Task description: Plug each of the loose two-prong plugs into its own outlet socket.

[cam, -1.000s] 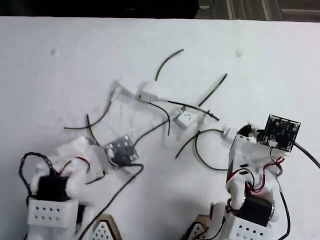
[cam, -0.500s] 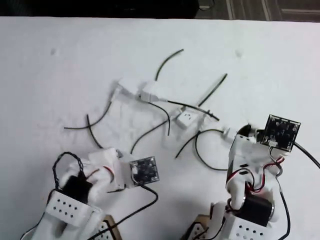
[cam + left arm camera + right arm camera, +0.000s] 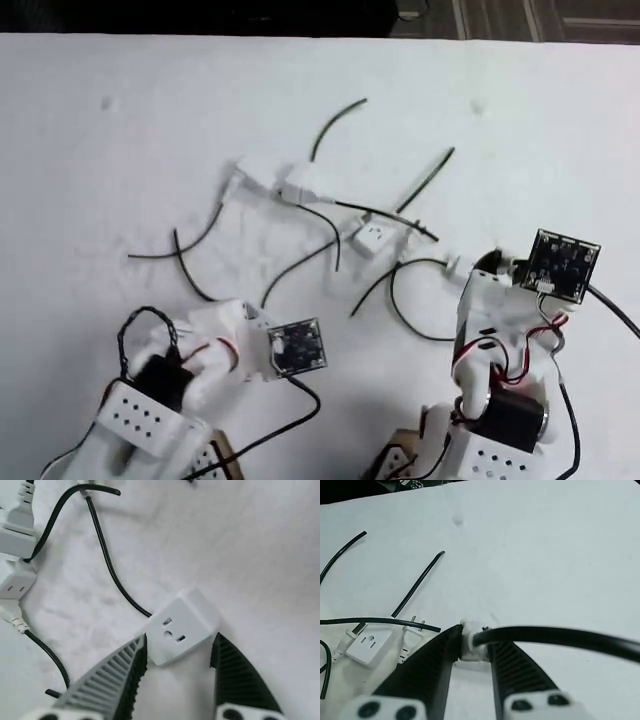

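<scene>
High view: the left arm [image 3: 175, 368] is sitting lower left and the right arm [image 3: 495, 330] lower right. An outlet socket [image 3: 369, 237] is lying at centre among black cords [image 3: 300, 262].

Left wrist view: the left gripper [image 3: 179, 642] is standing spread either side of the central socket [image 3: 181, 625], apparently lining up to steady it.

Right wrist view: the right gripper [image 3: 472, 642] is pinching a white plug [image 3: 472, 652] at lower centre, likely readying it for insertion.

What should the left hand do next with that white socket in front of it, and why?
Probably ease the left hand forward and close on the outlet socket. It is open and lined up on the socket, not visibly touching it. The right hand is shut on a plug, so steadying the socket looks like the sensible step before insertion.
</scene>
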`<state>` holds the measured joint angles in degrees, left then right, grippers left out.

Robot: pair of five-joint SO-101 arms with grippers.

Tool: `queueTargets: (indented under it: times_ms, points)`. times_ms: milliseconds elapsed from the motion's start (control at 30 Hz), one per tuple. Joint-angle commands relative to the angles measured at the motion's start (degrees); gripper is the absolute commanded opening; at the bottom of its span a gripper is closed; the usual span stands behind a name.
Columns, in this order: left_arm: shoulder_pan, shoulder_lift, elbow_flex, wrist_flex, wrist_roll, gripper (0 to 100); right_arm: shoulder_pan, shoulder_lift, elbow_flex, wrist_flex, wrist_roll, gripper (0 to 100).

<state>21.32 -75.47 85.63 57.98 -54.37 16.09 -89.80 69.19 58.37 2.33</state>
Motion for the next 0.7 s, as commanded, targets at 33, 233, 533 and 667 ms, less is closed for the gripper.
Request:
queueTargets:
  times_ms: [33, 233, 533, 667]
  points:
    - [0.57, -0.22, -0.18, -1.14, 0.97, 21, -0.48, -0.48, -0.44, 0.22, 0.09, 1.7]
    - [0.66, -0.13, -0.35, -0.79, 3.43, 21, -0.48, -0.48, -0.44, 0.22, 0.09, 1.7]
    - [2.51, -0.13, -3.96, 6.07, 3.69, 21, -0.48, -0.48, -0.44, 0.22, 0.09, 1.7]
    - [2.33, 4.44, -7.38, 6.07, 3.69, 21, -0.48, -0.48, -0.44, 0.22, 0.09, 1.7]
